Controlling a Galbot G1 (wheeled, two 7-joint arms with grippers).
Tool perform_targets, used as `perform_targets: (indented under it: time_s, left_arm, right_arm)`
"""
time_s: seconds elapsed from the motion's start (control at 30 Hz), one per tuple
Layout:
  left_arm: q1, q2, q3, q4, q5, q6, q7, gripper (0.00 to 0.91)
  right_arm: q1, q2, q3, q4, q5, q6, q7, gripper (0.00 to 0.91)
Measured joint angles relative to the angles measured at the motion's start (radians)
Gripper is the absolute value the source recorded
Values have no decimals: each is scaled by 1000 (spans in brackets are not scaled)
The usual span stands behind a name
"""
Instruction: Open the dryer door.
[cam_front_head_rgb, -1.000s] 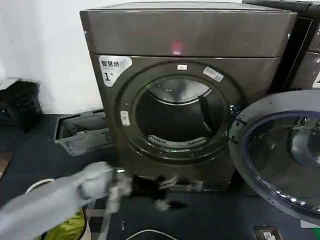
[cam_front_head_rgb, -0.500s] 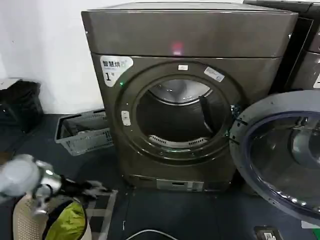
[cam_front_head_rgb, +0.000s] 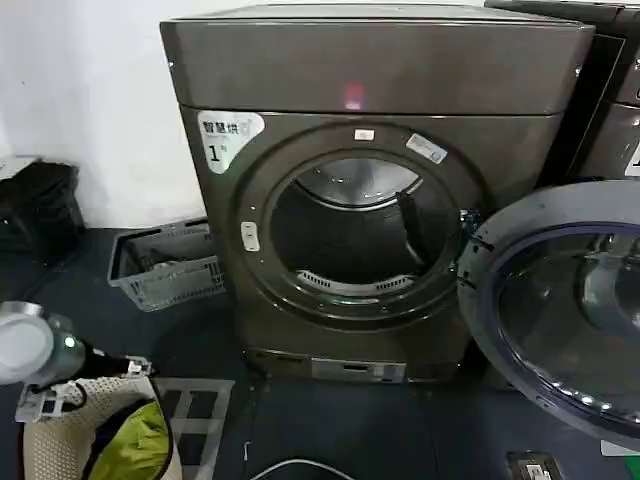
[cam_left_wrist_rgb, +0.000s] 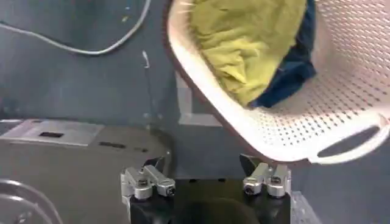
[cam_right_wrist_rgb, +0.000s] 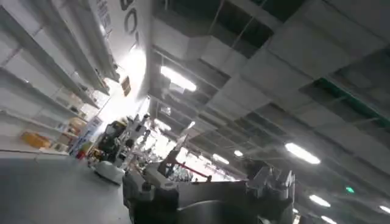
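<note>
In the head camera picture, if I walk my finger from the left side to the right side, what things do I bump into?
Black bag → left gripper above the white laundry basket → grey crate → dryer with its round opening → the dryer door, swung wide open.

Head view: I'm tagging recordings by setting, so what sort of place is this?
Probably a laundry area. A front-loading dryer stands with the dryer door swung wide open, a second machine sits beside it, and a laundry basket holds clothes on the floor.
</note>
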Motion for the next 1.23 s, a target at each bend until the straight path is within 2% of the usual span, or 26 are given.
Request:
perform_targets:
  time_s: [0.13, 0.53, 0.93, 1.23]
  left_arm:
    - [10, 5, 1, 12, 43, 0, -2, 907]
    - [54, -41, 63, 85, -10, 1, -5, 907]
    - [43, -48, 57, 106, 157, 1, -36, 907]
    - [39, -42, 55, 117, 167, 2, -38, 907]
  right_arm:
    - [6, 2, -10, -4, -3, 12, 3, 907]
    - [13, 11, -30, -3, -9, 33, -1, 907]
    - [19, 6, -33, -6, -12, 33, -11, 907]
    - [27, 7, -40, -15, -33, 35, -11, 907]
